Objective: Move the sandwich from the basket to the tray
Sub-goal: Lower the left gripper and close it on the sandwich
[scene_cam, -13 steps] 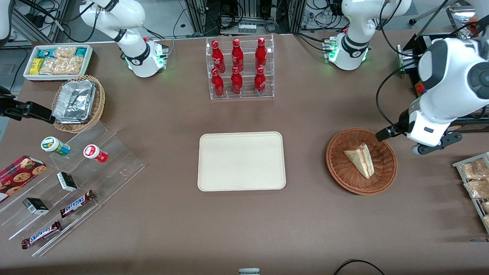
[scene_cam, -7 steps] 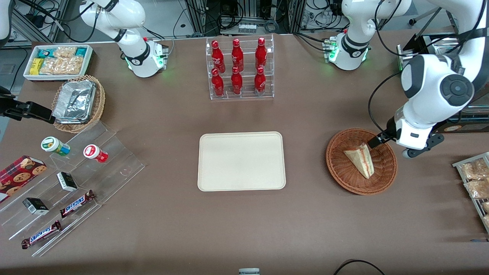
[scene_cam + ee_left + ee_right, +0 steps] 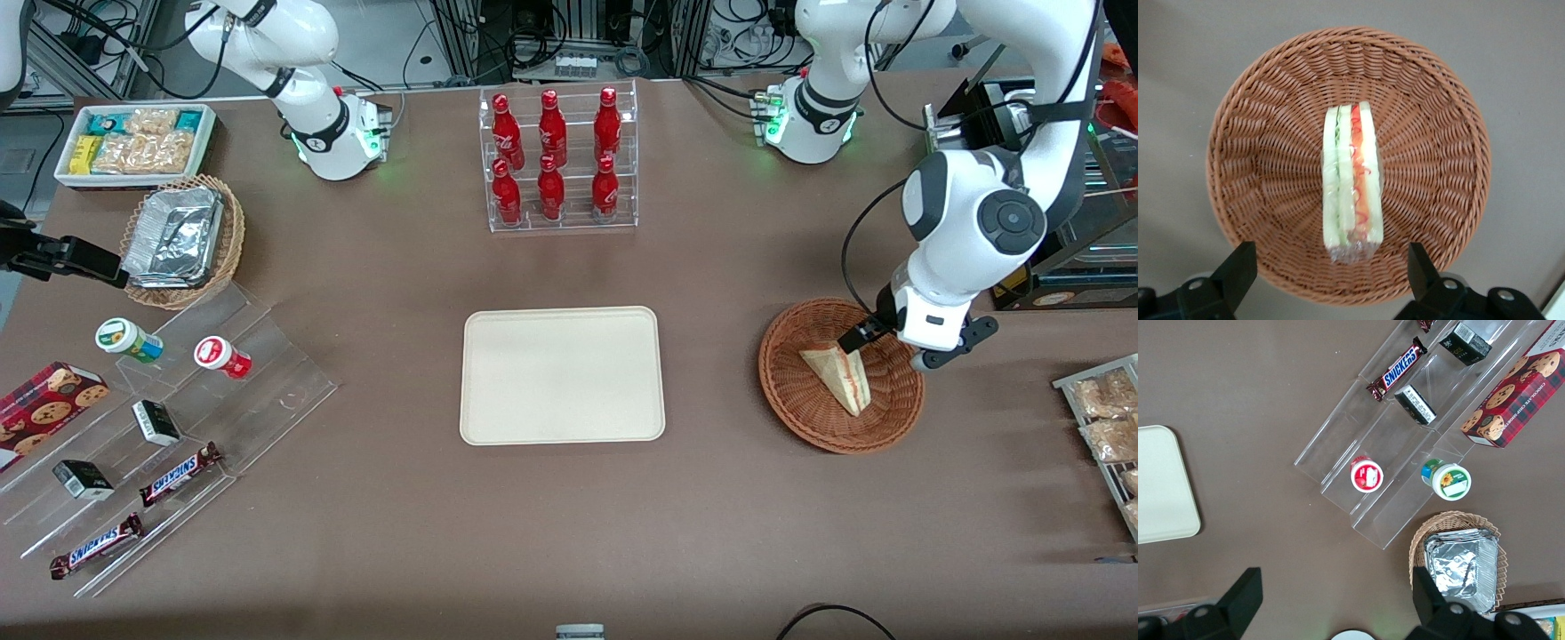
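Hovering gripper (image 3: 1328,277) over basket (image 3: 791,402), fingers (image 3: 1238,270) spread wide and holding nothing, sandwich (image 3: 839,372) lying in basket centre, tray (image 3: 562,374) bare on table (image 3: 711,516), well apart toward parked arm's end.

Even, bright overhead light, soft faint shadows, mild glare on the foil containers (image 3: 173,236), all views sharp

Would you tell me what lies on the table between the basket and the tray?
Nothing: in the front view only bare brown table separates the basket from the tray. The sandwich lies in the basket, the open gripper above it.
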